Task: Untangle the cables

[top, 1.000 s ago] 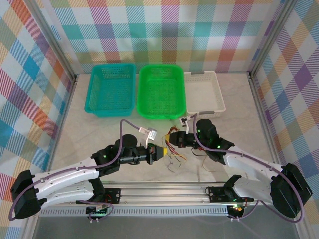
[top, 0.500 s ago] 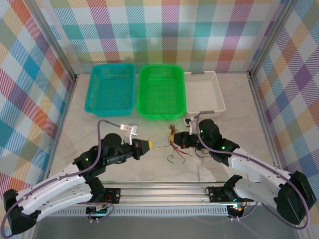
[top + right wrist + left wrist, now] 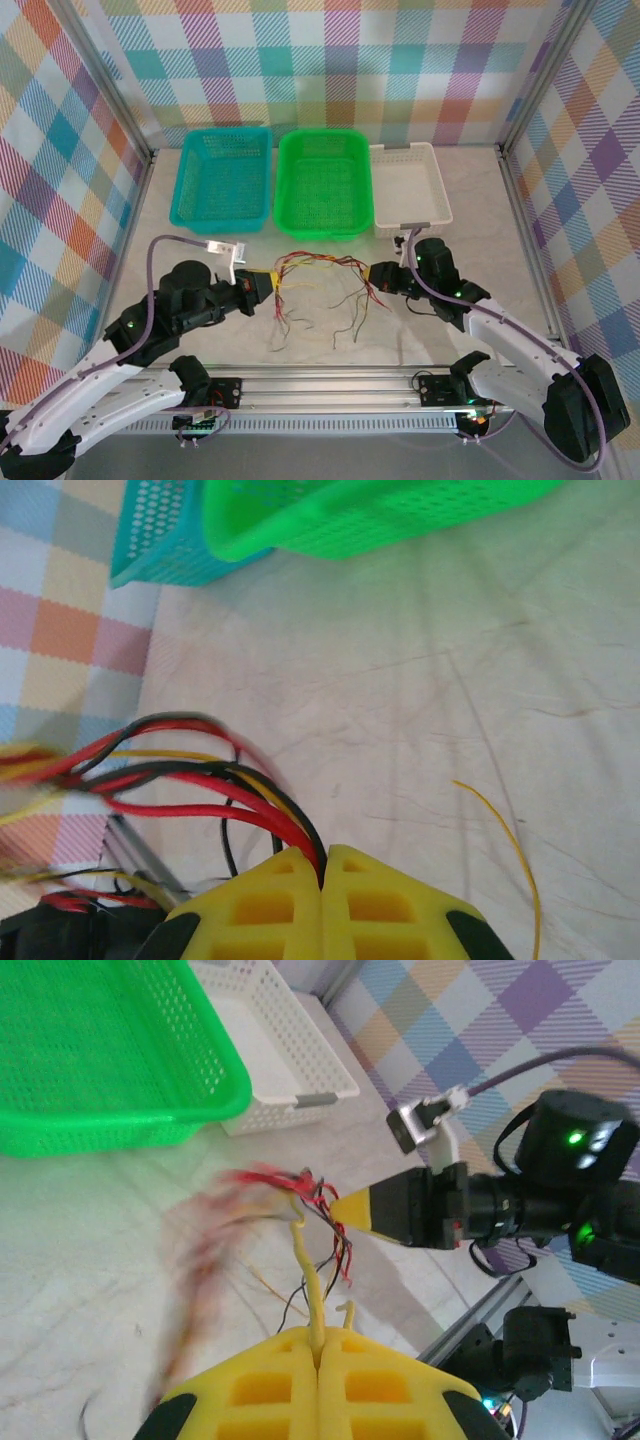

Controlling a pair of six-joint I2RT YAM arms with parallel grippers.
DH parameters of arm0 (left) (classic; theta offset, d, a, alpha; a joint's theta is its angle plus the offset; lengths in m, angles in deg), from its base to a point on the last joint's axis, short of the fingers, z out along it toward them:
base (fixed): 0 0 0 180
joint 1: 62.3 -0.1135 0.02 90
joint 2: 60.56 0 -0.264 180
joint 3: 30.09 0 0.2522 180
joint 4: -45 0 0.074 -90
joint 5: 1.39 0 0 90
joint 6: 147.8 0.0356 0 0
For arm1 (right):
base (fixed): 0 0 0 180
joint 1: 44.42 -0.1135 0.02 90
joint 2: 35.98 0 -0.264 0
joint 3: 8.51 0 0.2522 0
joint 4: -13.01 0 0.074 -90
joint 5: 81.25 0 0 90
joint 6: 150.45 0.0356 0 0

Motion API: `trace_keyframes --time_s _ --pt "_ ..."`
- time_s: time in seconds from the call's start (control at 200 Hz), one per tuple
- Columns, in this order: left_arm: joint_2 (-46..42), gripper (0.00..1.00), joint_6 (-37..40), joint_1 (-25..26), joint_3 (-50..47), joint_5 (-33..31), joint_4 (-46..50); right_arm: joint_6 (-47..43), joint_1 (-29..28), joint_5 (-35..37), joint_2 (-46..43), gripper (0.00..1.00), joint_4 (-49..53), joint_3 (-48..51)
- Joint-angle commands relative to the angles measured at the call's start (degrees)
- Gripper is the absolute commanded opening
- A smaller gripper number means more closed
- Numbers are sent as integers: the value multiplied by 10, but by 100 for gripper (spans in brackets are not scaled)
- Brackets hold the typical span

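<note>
No lettering, label or number can be read: none on the cables (image 3: 318, 263), teal basket (image 3: 222, 185), green basket (image 3: 322, 190) or white basket (image 3: 408, 190).

L gripper (image 3: 270, 281) pulls back to the left, from nr centre to well left of it, and L arm (image 3: 190, 300) folds back w/ it, elbow swinging further left. R gripper (image 3: 372, 274) shifts a bit right. The two tips, almost touching 1 s ago, are now well apart. The cables (image 3: 322, 263), then a tight clump btwn the tips, now stretch in a long red/yellow span from one gripper to the other, w/ loose ends fanned out wider toward the near edge.
</note>
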Motion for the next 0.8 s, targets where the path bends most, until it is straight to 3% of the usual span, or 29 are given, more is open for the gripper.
trace_keyframes --time_s 0.0,0.415,0.59,0.765,0.795 --pt "-27 0 41 -7 58 -38 26 25 43 66 7 0 69 28" --pt "-35 0 106 -7 146 -88 114 69 177 49 9 0 115 67" --pt "-27 0 123 -7 165 -100 128 68 190 39 -2 0 114 72" --pt "23 0 99 -7 133 -36 103 43 191 -27 -30 0 75 69" --pt "33 12 91 -7 117 -18 86 37 191 -41 -39 0 65 71"
